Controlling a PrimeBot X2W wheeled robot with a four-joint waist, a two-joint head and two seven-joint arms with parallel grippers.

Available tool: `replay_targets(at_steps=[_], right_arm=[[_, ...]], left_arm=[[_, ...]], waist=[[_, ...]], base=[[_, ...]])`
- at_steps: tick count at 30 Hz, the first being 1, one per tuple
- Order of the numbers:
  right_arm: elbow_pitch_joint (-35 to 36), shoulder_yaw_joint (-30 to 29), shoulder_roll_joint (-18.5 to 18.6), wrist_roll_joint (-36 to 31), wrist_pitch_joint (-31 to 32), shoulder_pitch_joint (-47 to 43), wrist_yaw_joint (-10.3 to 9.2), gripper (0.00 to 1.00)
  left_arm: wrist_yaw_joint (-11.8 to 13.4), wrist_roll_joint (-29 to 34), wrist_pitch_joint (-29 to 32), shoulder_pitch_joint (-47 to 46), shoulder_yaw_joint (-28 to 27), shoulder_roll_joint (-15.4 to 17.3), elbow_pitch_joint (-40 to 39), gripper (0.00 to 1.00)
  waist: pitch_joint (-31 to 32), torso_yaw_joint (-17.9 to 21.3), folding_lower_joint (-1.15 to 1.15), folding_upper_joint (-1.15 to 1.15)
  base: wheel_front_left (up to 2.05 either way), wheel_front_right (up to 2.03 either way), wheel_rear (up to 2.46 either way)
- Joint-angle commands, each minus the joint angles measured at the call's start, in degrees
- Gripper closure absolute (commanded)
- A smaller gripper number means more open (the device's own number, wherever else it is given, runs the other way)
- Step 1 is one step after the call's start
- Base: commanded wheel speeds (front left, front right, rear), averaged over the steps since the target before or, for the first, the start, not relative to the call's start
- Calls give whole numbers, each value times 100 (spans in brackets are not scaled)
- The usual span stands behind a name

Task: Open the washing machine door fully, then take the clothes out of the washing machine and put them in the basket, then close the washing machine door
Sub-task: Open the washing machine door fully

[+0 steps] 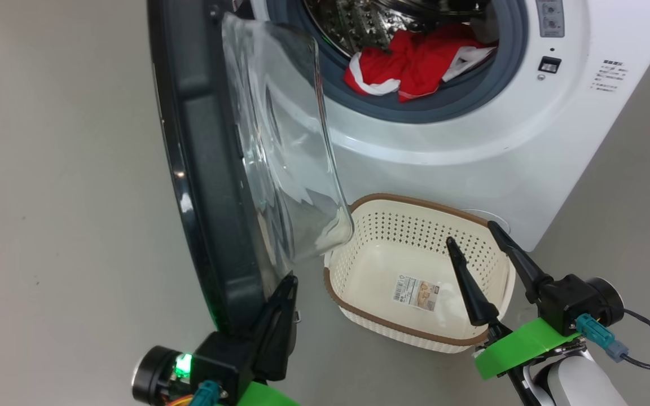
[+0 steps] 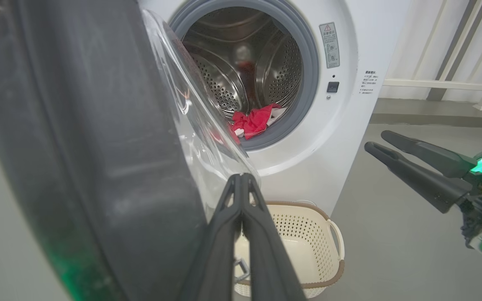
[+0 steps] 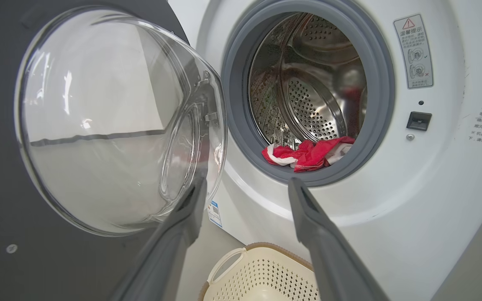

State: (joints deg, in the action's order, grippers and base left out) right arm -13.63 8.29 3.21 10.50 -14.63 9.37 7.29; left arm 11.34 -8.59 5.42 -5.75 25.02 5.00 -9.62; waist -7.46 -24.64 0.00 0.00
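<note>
So, far left is just plain grey floor (image 1: 48, 225). Next comes the washing machine door (image 1: 212, 169), which stands swung out from the front, pretty much edge-on in the head view, with its black rim facing left and the clear glass bowl (image 1: 285, 146) bulging off to the right.

Down at the door's bottom edge is the left gripper (image 1: 288, 282). Its two dark fingers are squeezed flat together with nothing between them, and the tips sit right by the rim where the glass bowl ends. Can't honestly tell whether they're touching the door or just beside it.

Right of that, the basket (image 1: 409, 231) sits on the floor, tucked against the foot of the washing machine (image 1: 471, 141) and below the opening. A paper label (image 1: 417, 293) lies on its bottom.

Up above, the clothes (image 1: 415, 62) are a red bundle with white trim. They're at the front edge of the drum (image 3: 312, 113), spilling onto the lower part of the grey rubber ring (image 1: 415, 113).

Then there's the right gripper (image 1: 470, 233), with its fingers spread wide and gripping nothing. It hangs over the right edge of the basket, and the tips aim at the machine's front.
</note>
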Motion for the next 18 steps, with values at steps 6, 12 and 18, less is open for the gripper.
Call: replay_targets(at_steps=[6, 12, 18], right_arm=[[70, 142, -34, -65, -37, 63, 20, 0], [3, 179, -34, -109, -37, 34, 20, 0], [-25, 221, -34, -111, -37, 26, 20, 0]], left_arm=[[268, 75, -84, 17, -434, 151, -205, 100], [392, 108, -58, 115, -537, 234, -329, 100], [490, 103, -33, 185, -671, 316, -322, 100]], waist=[[-18, -184, 0, 0], [11, -411, 0, 0], [45, -569, 0, 0]], base=[[0, 0, 0], [0, 0, 0], [0, 0, 0]])
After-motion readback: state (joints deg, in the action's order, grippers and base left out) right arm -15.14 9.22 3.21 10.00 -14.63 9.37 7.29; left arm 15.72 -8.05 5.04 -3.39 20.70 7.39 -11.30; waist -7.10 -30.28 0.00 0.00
